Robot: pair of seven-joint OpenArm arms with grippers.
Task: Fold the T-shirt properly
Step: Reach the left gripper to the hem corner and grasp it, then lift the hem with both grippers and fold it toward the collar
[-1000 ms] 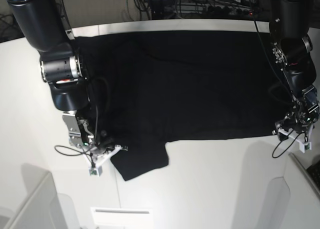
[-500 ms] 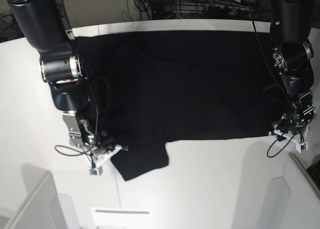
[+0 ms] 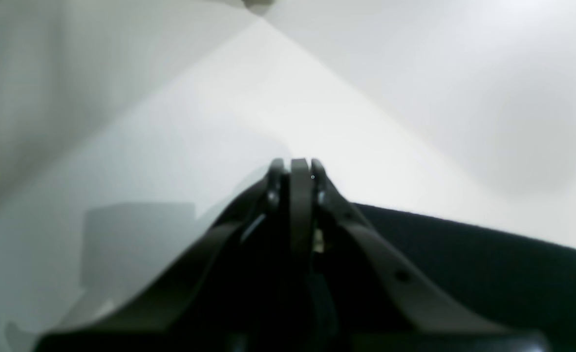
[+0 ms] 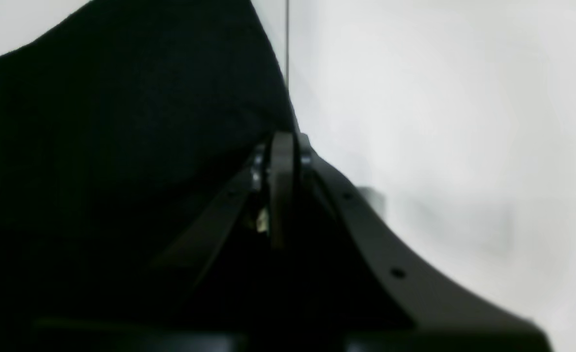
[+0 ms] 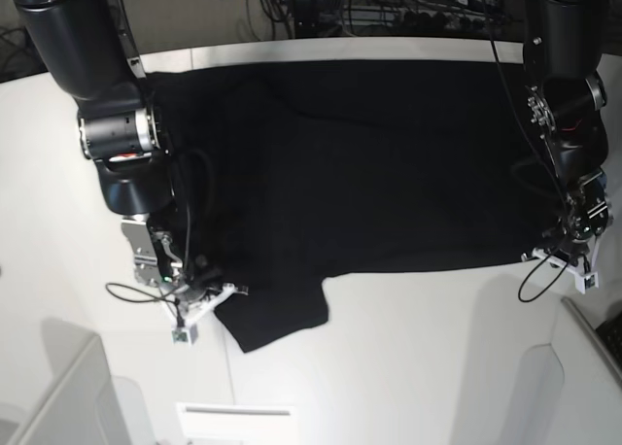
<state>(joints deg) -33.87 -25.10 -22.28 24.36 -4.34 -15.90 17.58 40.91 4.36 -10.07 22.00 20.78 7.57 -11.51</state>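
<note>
Right, from the overhead view I have the T-shirt (image 5: 360,163) spread flat and dark across the far half of the white table (image 5: 418,367), its far edge lying along the table's far edge, one sleeve hanging toward me near the middle-left of the near hem.

My left gripper (image 5: 562,252) sits at the near corner of the cloth on the base view's right side. In its wrist camera the jaws are pressed together, fingertips (image 3: 298,168) meeting with no gap, and black fabric lies just behind and beside them; I cannot tell whether any cloth is pinched between them.

My right gripper (image 5: 199,294) is down at the sleeve on the base view's left, just beside the fabric edge. Its wrist view shows the fingers (image 4: 282,146) clenched too, with the shirt filling the left of the frame, right against them. Whether it actually has hold of the sleeve I cannot say.
</note>
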